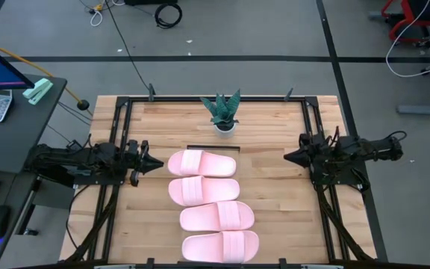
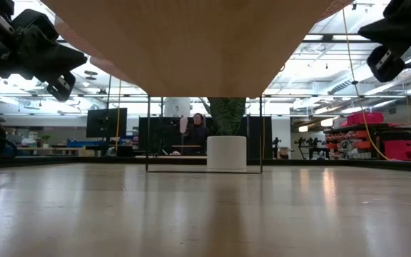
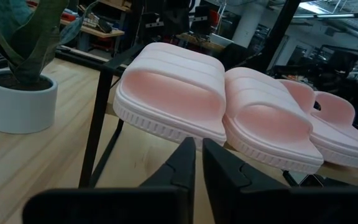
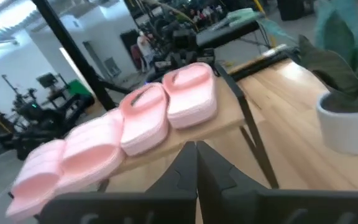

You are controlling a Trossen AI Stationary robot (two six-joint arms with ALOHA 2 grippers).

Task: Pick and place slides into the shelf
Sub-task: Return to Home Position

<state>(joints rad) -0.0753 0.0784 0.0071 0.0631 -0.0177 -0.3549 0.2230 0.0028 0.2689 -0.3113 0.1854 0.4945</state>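
The four pink slides [image 1: 204,190] lie side by side in one row along the shelf [image 4: 224,130], the far two with straps on the left arm's side, the near two with straps on the right arm's side. The shelf is a raised pale wood board on thin black legs [image 2: 147,135] over the middle of the table [image 1: 275,224]. From above the slides cover nearly all of it. From table height only its underside shows, so the slides are hidden there. A potted plant [image 1: 223,113] stands beyond the far end of the row. The left gripper [image 1: 159,162] hangs at the left of the row, its fingers [image 3: 182,163] a thin slit apart and empty. The right gripper [image 1: 287,156] hangs at the right, well clear, fingers pressed together with nothing between.
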